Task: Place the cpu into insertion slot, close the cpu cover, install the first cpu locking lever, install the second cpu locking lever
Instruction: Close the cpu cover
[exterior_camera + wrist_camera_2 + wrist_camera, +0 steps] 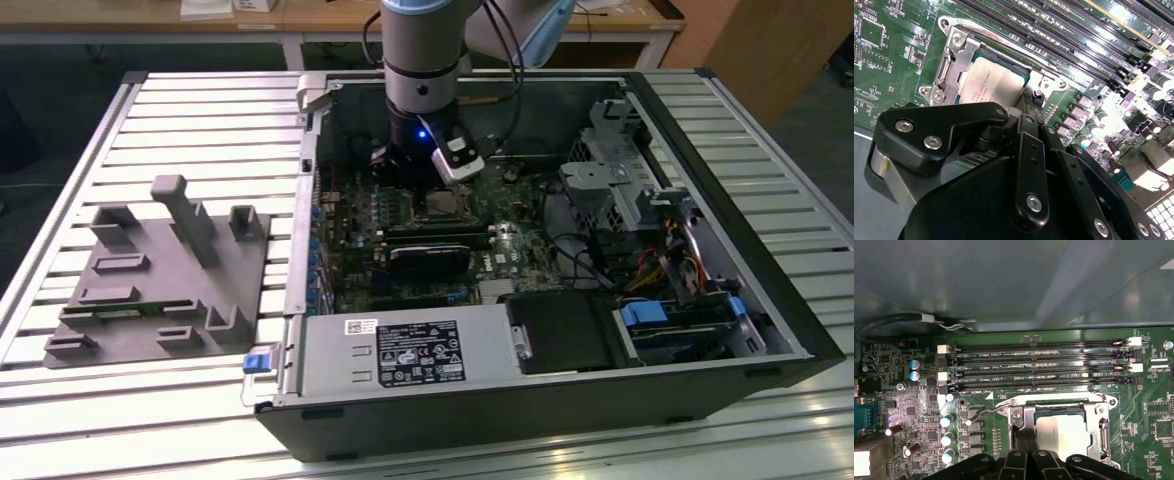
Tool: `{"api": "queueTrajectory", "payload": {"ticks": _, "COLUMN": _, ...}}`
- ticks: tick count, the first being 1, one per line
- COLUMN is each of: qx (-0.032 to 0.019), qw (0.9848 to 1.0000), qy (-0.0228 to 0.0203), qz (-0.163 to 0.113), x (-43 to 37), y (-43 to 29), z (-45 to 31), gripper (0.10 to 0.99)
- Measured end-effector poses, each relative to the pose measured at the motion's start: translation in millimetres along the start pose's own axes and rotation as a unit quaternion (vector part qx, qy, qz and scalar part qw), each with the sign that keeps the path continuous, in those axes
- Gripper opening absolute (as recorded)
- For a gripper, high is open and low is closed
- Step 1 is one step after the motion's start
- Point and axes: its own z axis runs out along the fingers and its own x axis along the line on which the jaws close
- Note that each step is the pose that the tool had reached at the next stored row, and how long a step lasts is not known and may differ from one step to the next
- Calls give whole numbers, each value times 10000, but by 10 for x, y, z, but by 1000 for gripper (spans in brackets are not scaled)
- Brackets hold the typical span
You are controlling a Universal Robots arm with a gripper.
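locates the gripper (430, 190) in the upper middle of the exterior view, lowered inside the open computer case (534, 405) on the slatted table (200, 120). records a grey fixture (160, 270) toward the exterior view's left, well apart from the work.

finds the cpu (1064, 432) lying flat in the insertion slot (1056, 411), pale metal top showing in both wrist views, near the long memory slots (1044, 367) on the green motherboard (1146, 445). finds the cpu cover (1102, 426) apparently down around the chip, with the top showing through the window. cannot confirm full seating along the edge hidden behind the gripper. notes a thin locking lever (985, 413) standing out from the socket corner, judged not latched.

reads the fingers (1021, 440) as drawn together with no visible gap and nothing gripped between them. places the tips just beside the socket edge. cannot tell touching from just clear.

judges the step in hand as closing the cover or first lever work. recommends pressure on the frame metal only, never on the chip top. recommends a slow, straight push, with the cover flat on all sides before any load on the lever. warns of a slip off the narrow edge onto the capacitors (946, 440) nearby.
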Motion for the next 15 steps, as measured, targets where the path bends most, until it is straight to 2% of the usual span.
{"api": "queueTrajectory", "payload": {"ticks": 8, "qx": -3, "qw": 10000, "qy": -3, "qz": 0, "x": -1, "y": 1, "z": -4, "gripper": 106}}
{"api": "queueTrajectory", "payload": {"ticks": 15, "qx": 0, "qw": 10000, "qy": -1, "qz": 0, "x": -3, "y": 3, "z": -88, "gripper": 106}}
